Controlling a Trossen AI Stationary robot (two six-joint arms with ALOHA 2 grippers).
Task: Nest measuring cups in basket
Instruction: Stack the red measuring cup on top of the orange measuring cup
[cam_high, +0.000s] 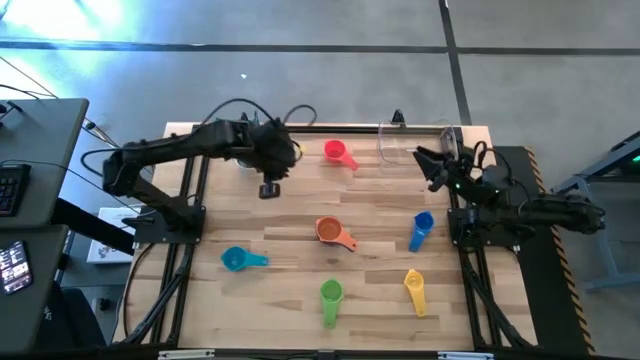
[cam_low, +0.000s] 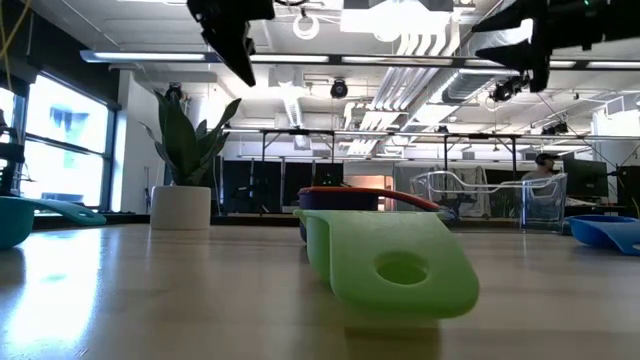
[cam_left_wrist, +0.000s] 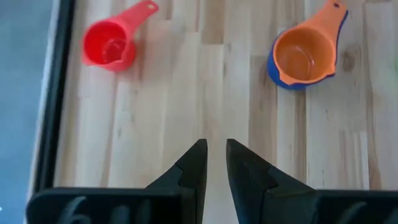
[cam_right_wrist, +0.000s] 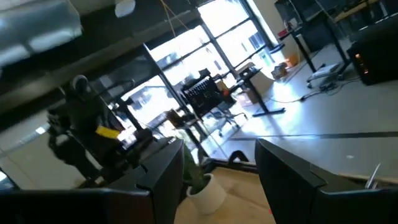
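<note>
Cups lie scattered on the wooden table (cam_high: 280, 300): red (cam_high: 338, 152) near the far edge, orange (cam_high: 330, 231) in the middle, nested in a dark blue-purple cup (cam_left_wrist: 277, 73), teal (cam_high: 238, 260), blue (cam_high: 422, 228), green (cam_high: 331, 297) and yellow (cam_high: 415, 288). The clear basket (cam_high: 400, 140) stands at the far edge, right of the red cup. My left gripper (cam_high: 270, 170) hovers left of the red cup, its fingers (cam_left_wrist: 214, 163) a narrow gap apart and holding nothing. My right gripper (cam_high: 435, 165) hangs open in the air over the front of the basket.
A white potted plant (cam_low: 180, 205) stands at the far edge on the table's left side, mostly hidden under my left arm in the high view. In the low view the green cup's handle (cam_low: 400, 268) lies close to the near edge. Bare wood lies between the cups.
</note>
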